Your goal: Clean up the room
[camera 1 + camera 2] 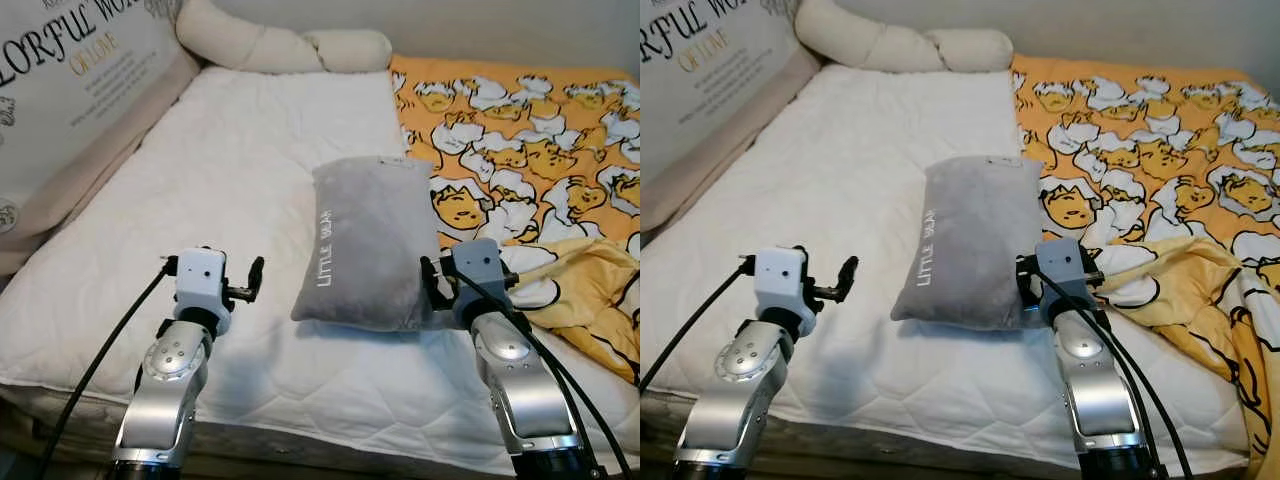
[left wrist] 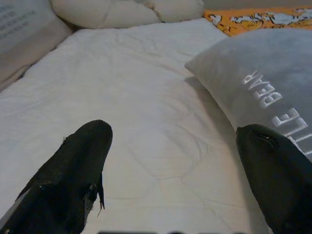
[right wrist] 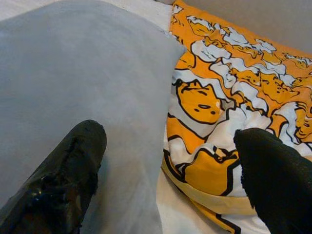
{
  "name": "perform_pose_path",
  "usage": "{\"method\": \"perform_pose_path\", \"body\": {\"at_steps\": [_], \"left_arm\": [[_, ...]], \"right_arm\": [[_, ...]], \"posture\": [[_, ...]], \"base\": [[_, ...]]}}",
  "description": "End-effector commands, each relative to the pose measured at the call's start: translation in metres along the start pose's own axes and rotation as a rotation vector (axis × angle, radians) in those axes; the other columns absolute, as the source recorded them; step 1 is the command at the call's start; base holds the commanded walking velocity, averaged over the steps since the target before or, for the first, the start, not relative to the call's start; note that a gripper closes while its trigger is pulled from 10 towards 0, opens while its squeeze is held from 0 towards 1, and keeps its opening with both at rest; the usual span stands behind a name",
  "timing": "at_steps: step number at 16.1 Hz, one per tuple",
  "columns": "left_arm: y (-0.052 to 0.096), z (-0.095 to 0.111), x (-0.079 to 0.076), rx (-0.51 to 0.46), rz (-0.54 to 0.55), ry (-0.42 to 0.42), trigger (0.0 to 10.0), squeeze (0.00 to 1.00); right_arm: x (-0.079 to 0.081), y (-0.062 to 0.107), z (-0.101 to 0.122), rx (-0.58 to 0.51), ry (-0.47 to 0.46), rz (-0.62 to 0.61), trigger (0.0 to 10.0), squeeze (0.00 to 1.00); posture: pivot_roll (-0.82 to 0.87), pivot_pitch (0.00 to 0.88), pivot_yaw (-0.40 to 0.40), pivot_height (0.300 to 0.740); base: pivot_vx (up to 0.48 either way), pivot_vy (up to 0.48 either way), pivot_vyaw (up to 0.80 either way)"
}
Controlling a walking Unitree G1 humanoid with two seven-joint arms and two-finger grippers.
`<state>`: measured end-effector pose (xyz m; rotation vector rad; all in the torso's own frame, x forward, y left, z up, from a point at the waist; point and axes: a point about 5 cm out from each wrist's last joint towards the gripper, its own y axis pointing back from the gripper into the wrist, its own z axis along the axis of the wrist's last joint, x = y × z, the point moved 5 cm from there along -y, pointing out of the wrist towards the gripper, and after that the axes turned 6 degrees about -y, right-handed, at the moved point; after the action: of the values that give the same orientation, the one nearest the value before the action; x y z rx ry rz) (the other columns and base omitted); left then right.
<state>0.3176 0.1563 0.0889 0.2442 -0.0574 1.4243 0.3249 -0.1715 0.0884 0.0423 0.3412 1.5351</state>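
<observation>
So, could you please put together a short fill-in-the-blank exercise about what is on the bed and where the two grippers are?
1. The grey pillow carries white lettering that reads LITTLE ____.
2. The orange patterned blanket lies on the robot's ____ side of that pillow.
3. The right gripper has its fingers ____, straddling the edge where pillow meets blanket.
4. The left gripper is over the bare ____ mattress.

Missing words: BEAR; right; open; white
</observation>
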Motion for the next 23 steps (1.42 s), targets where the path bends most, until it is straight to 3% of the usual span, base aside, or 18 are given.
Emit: {"method": "perform_pose_path", "body": {"at_steps": [1, 3, 5, 6, 9, 13, 15, 16, 18, 19, 20, 23], "left_arm": [[-0.004, 0.000, -0.001, 0.008, -0.013, -0.025, 10.0, 0.00], [-0.014, -0.004, -0.003, 0.024, -0.046, -0.074, 10.0, 0.00], [-0.035, -0.006, -0.004, 0.043, -0.065, -0.091, 10.0, 0.00], [-0.058, -0.007, -0.006, 0.078, -0.081, -0.110, 10.0, 0.00], [-0.083, -0.006, -0.020, 0.134, -0.147, -0.185, 10.0, 0.00], [-0.090, -0.029, -0.039, 0.258, -0.164, -0.307, 10.0, 0.00], [-0.084, -0.043, -0.066, 0.309, -0.224, -0.256, 10.0, 0.00], [-0.079, -0.048, -0.082, 0.312, -0.281, -0.280, 10.0, 0.00], [-0.073, -0.054, -0.100, 0.314, -0.350, -0.304, 10.0, 0.00], [-0.070, -0.056, -0.105, 0.315, -0.376, -0.308, 10.0, 0.00], [-0.069, -0.058, -0.109, 0.320, -0.386, -0.261, 10.0, 0.00], [-0.071, -0.053, -0.111, 0.317, -0.378, -0.130, 10.0, 0.00]], "right_arm": [[-0.010, -0.004, 0.002, -0.006, -0.001, -0.024, 10.0, 0.00], [-0.028, -0.016, 0.007, -0.020, 0.004, -0.069, 10.0, 0.00], [-0.046, -0.029, 0.012, -0.022, -0.007, -0.103, 10.0, 0.00], [-0.061, -0.041, 0.012, -0.010, 0.016, -0.126, 10.0, 0.00], [-0.072, -0.057, 0.008, 0.033, 0.098, -0.112, 10.0, 0.00], [-0.076, -0.066, -0.012, 0.106, 0.129, -0.112, 10.0, 0.00], [-0.048, -0.067, -0.028, 0.138, 0.115, -0.020, 10.0, 0.00], [-0.029, -0.066, -0.034, 0.141, 0.116, 0.041, 10.0, 0.00], [-0.003, -0.063, -0.037, 0.133, 0.105, 0.133, 10.0, 0.00], [0.008, -0.062, -0.036, 0.124, 0.094, 0.175, 10.0, 0.00], [0.022, -0.062, -0.035, 0.118, 0.087, 0.232, 10.0, 0.00], [0.036, -0.061, -0.031, 0.111, 0.048, 0.296, 10.0, 0.00]], "posture": [[0.01, 0.000, 0.014, 0.740], [0.00, 0.000, 0.019, 0.740], [-0.01, 0.000, 0.021, 0.740], [-0.02, 0.000, 0.023, 0.740], [-0.07, 0.000, 0.051, 0.740], [-0.13, 0.000, 0.085, 0.740], [-0.14, 0.000, 0.087, 0.740], [-0.14, 0.000, 0.085, 0.740], [-0.14, 0.000, 0.083, 0.740], [-0.14, 0.000, 0.083, 0.740], [-0.14, 0.000, 0.083, 0.740], [-0.14, 0.000, 0.079, 0.740]], "base": [[0.000, 0.000, 0.00], [0.000, 0.000, 0.00], [0.000, 0.000, 0.00], [0.000, 0.000, 0.00], [0.000, 0.000, 0.00], [0.000, 0.000, 0.00], [0.000, 0.000, 0.00], [0.000, 0.000, 0.00], [0.000, 0.000, 0.00], [0.000, 0.000, 0.00], [0.000, 0.000, 0.00], [0.000, 0.000, 0.00]]}}
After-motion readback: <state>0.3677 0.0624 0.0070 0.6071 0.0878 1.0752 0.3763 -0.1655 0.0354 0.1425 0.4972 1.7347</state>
